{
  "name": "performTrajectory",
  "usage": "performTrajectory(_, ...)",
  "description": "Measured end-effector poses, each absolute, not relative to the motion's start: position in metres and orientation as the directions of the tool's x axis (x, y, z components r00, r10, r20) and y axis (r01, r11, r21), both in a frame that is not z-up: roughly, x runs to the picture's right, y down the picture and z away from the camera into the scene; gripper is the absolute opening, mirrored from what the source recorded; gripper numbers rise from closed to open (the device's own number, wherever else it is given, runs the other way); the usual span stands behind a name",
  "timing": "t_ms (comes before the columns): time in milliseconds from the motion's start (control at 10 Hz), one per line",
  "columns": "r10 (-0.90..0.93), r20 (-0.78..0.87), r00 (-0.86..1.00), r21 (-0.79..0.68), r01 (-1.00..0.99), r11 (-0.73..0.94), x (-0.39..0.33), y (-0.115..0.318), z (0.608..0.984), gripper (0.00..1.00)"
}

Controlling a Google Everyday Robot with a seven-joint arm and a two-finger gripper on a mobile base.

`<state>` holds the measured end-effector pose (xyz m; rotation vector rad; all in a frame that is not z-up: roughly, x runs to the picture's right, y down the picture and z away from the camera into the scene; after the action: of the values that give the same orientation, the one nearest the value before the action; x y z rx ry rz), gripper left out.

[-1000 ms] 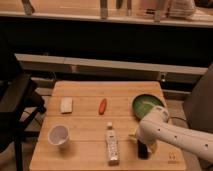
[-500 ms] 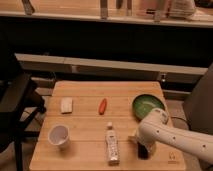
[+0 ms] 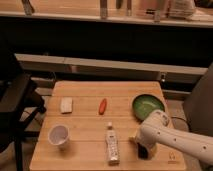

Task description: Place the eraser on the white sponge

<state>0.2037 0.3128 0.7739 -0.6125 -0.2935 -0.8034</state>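
Progress is nil, by my reading: the white sponge (image 3: 66, 105) lies bare, well to the left of the bottle (image 3: 112, 145) and farther back, with nothing on it. The eraser cannot be told apart from the dark mass just right of the bottle, where the tool (image 3: 142, 150) meets the surface (image 3: 85, 95); it probably sits under there. Grasping, lifting, carrying and placing all appear to be left. The white arm (image 3: 172, 140) extends from the lower right and bends just right of the bottle, pointing the tool straight down. Its jaws are spread wide, gripping nothing I can make out.
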Motion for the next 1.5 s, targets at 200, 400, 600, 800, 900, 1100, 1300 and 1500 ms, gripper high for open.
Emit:
performTrajectory(200,-0.579,0.468,0.667,-0.399,0.745,0.535,0.204,0.315,0.776,0.8)
performTrajectory(400,-0.579,0.47,0.666,-0.398,0.745,0.534,0.204,0.318,0.778,0.8)
performTrajectory(600,-0.579,0.473,0.664,-0.396,0.747,0.533,0.204,0.321,0.779,0.8)
performTrajectory(800,-0.58,0.475,0.662,-0.395,0.749,0.531,0.205,0.323,0.781,0.8)
performTrajectory(900,-0.58,0.475,0.662,-0.396,0.749,0.532,0.205,0.323,0.781,0.8)
performTrajectory(1100,-0.58,0.475,0.662,-0.395,0.749,0.532,0.205,0.323,0.779,0.8)
performTrajectory(1300,-0.579,0.478,0.661,-0.396,0.75,0.53,0.205,0.326,0.782,0.8)
performTrajectory(1500,-0.579,0.479,0.66,-0.393,0.751,0.531,0.205,0.325,0.779,0.8)
